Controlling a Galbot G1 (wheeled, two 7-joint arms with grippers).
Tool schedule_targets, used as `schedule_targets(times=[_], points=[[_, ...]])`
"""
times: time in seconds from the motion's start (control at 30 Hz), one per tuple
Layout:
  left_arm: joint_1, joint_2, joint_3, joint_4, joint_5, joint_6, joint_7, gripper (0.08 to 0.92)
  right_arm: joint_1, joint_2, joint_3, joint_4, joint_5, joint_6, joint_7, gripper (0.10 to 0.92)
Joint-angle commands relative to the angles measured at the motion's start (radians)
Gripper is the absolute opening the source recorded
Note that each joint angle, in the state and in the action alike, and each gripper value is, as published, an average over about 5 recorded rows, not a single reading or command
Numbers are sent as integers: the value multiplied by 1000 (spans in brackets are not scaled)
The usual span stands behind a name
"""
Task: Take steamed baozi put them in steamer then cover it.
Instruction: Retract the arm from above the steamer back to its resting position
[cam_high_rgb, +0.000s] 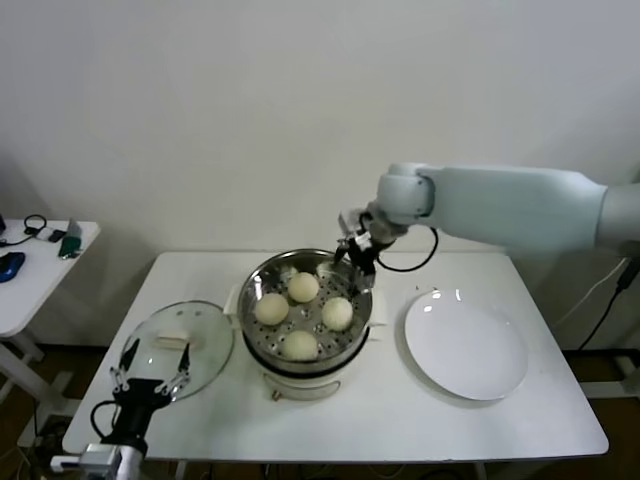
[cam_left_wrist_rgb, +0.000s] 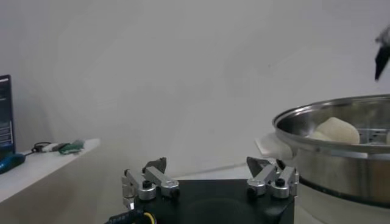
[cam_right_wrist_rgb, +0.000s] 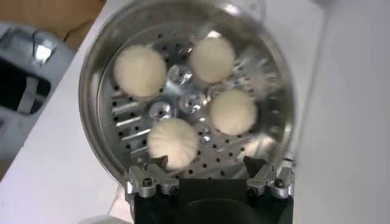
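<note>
Four smooth cream-white steamed baozi (cam_high_rgb: 303, 287) are seen lying apart on the perforated floor of the shiny steamer (cam_high_rgb: 254, 283) on the bench (cam_high_rgb: 400, 410). The right claw (cam_high_rgb: 352, 254) is held wide and empty above the far rim. The left claw (cam_high_rgb: 150, 366), also wide, is poised by the glass cover (cam_high_rgb: 210, 345) lying beside the steamer.

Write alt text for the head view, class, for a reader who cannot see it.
Four baozi sit in the steel steamer at the centre of a white table, with the right gripper open above its far rim. The glass cover lies left of the steamer near the open left gripper; an empty white plate lies to its right.
</note>
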Motion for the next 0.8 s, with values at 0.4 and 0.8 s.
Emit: schedule_targets(times=[0.4, 0.8], points=[[-35, 23, 46, 46, 23, -22, -10, 823, -462, -467, 647, 110, 285, 60, 771, 823], [-81, 67, 49, 76, 67, -21, -46, 823, -1582, -573, 1732, 276, 116, 186, 833, 823]])
